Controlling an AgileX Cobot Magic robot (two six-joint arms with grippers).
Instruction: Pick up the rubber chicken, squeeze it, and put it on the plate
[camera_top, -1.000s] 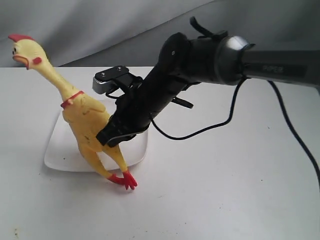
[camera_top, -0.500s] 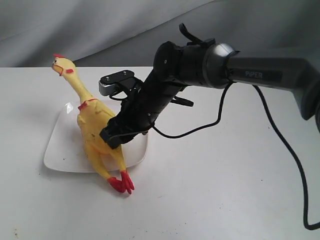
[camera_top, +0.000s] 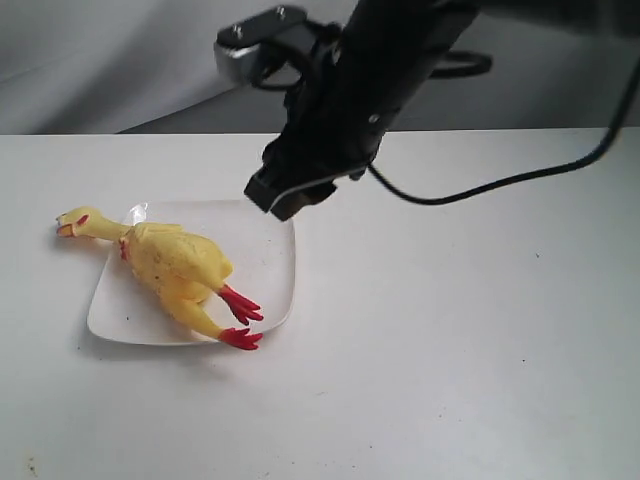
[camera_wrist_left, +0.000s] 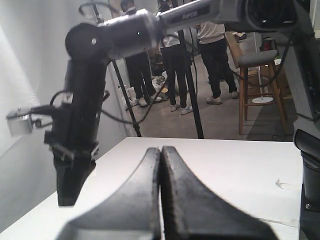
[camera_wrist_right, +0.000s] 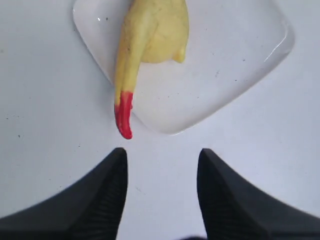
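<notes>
The right claw (camera_wrist_right: 162, 157) is hanging spread and empty above the plate (camera_top: 268, 262), where the rubber chicken (camera_top: 175, 265) is lying, head overhanging the rim. I am judging it light, soft and springy, and the plump body is offering the surest hold. Only the exterior view is showing the whole toy. Only the left wrist view is showing the left claw (camera_wrist_left: 161, 150), pressed closed.

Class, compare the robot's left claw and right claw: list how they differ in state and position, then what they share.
The left claw has its jaws pressed together, while the right claw has its jaws apart. The right claw hangs raised beside the plate, where the rubber chicken lies; the left claw is outside the exterior view. Both are black and hold nothing.
</notes>
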